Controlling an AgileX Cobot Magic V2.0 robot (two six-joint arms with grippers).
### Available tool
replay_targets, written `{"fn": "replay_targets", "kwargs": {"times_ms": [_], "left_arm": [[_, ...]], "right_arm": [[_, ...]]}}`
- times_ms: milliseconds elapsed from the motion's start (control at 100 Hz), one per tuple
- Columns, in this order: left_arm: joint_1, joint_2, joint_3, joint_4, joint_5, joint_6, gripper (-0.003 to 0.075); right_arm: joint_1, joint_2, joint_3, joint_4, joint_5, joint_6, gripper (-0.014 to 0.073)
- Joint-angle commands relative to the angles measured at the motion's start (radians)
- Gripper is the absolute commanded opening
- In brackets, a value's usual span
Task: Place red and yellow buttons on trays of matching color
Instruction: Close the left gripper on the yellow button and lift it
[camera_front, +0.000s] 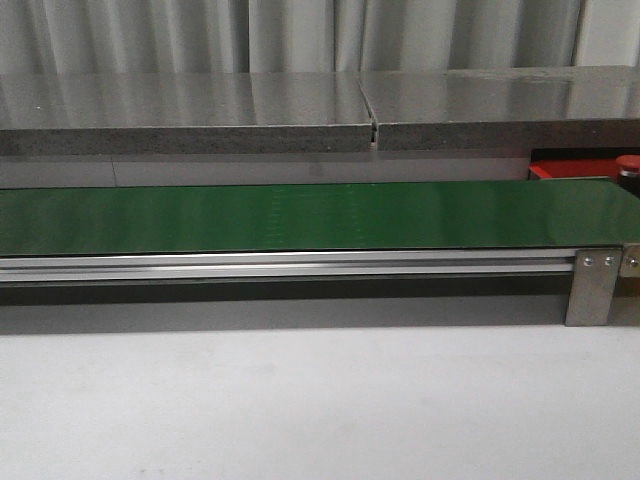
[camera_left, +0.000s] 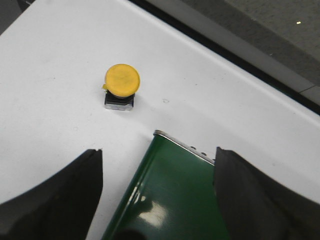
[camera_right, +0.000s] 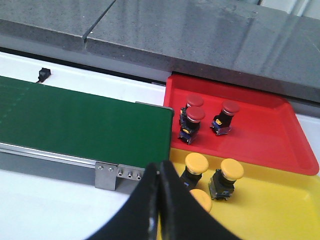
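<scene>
Left claw (camera_left: 157, 192) spread wide, empty, lined up toward the yellow button (camera_left: 121, 86) on the tabletop (camera_left: 50, 65) for pickup; right claw (camera_right: 160, 210) pinched closed, seemingly empty.

belt (camera_front: 300, 215) dark green | trays: red (camera_right: 260, 132), yellow (camera_right: 280, 210) | buttons: red caps (camera_right: 196, 115), yellow caps (camera_right: 196, 162) | table (camera_front: 300, 400) white
</scene>
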Motion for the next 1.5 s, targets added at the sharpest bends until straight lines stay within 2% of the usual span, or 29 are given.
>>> {"fn": "replay_targets", "kwargs": {"times_ms": [0,230,470,970,1330,1490], "left_arm": [[0.006,0.056,-0.125,0.043,0.026,-0.073,0.0474],[0.006,0.301,-0.414,0.089,0.191,-0.136,0.0474],[0.006,0.463,-0.600,0.094,0.236,-0.137,0.0474],[0.004,0.540,-0.625,0.094,0.104,-0.137,0.0468],[0.004,0.544,-0.625,0.092,0.113,-0.137,0.0286],[0.004,0.535,-0.628,0.093,0.113,-0.137,0.0235]], "right_arm": [[0.001,0.004,-0.024,0.002,-0.071,-0.007,-0.0067],[0.001,0.004,-0.024,0.002,-0.071,-0.007,-0.0067],[0.001,0.004,-0.024,0.002,-0.071,-0.007,-0.0067],[0.001,0.004,-0.024,0.002,-0.071,-0.007,-0.0067],[0.001,0.004,-0.024,0.002,-0.071,-0.007,-0.0067],[0.001,0.004,-0.024,0.002,-0.071,-0.007,-0.0067]]}}
